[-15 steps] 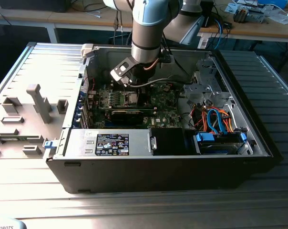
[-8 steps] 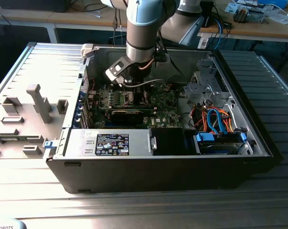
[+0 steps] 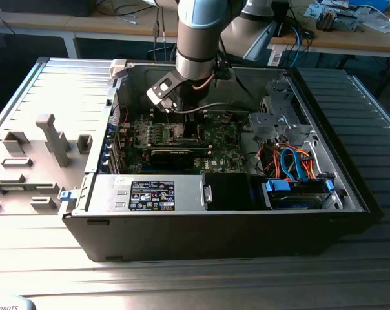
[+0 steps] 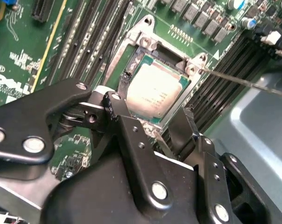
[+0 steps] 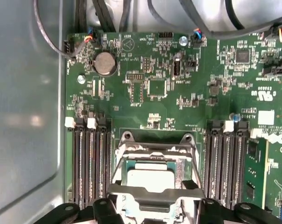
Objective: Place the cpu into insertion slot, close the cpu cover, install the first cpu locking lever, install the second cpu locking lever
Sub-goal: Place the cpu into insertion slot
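Observation:
The cpu [image 4: 152, 91] [image 5: 152, 176] lies flat in the insertion slot [image 4: 131, 70], silver-grey face up, with green board all around. The silver cpu cover [image 5: 118, 161] frames the chip and is still partly raised. A thin metal locking lever [image 4: 243, 82] sticks out from the socket corner, raised and unlatched. My gripper [image 4: 152, 120] [image 5: 152, 207] hangs just above the socket's near edge. Its black fingers [image 4: 116, 109] stand apart on either side and grip nothing. In the exterior view the gripper [image 3: 182, 121] is down inside the case.
Black memory slots [image 5: 89, 163] [image 5: 225, 161] flank the socket on both sides. The grey case wall [image 5: 24, 116] is close beside the board. Cables [image 3: 292, 165] and a drive cage [image 3: 276, 119] fill the case toward the exterior view's right. A power supply [image 3: 150, 194] sits at the front.

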`<state>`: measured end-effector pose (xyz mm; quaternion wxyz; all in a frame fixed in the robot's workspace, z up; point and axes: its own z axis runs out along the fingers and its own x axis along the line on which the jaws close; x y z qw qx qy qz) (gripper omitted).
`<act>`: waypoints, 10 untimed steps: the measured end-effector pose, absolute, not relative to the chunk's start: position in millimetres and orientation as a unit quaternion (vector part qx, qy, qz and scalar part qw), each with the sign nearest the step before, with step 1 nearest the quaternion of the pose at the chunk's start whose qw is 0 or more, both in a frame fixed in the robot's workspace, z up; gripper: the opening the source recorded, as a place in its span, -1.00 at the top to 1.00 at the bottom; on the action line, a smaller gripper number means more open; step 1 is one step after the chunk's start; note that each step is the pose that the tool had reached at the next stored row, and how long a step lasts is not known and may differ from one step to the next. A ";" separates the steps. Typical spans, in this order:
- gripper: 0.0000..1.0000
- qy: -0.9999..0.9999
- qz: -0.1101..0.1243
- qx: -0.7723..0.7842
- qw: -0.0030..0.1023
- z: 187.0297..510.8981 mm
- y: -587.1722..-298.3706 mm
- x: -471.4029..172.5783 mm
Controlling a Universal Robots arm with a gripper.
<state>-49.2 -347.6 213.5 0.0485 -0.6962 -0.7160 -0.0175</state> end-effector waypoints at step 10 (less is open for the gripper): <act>-0.23 -0.713 0.017 -0.696 0.084 214.5 -347.7 -8.2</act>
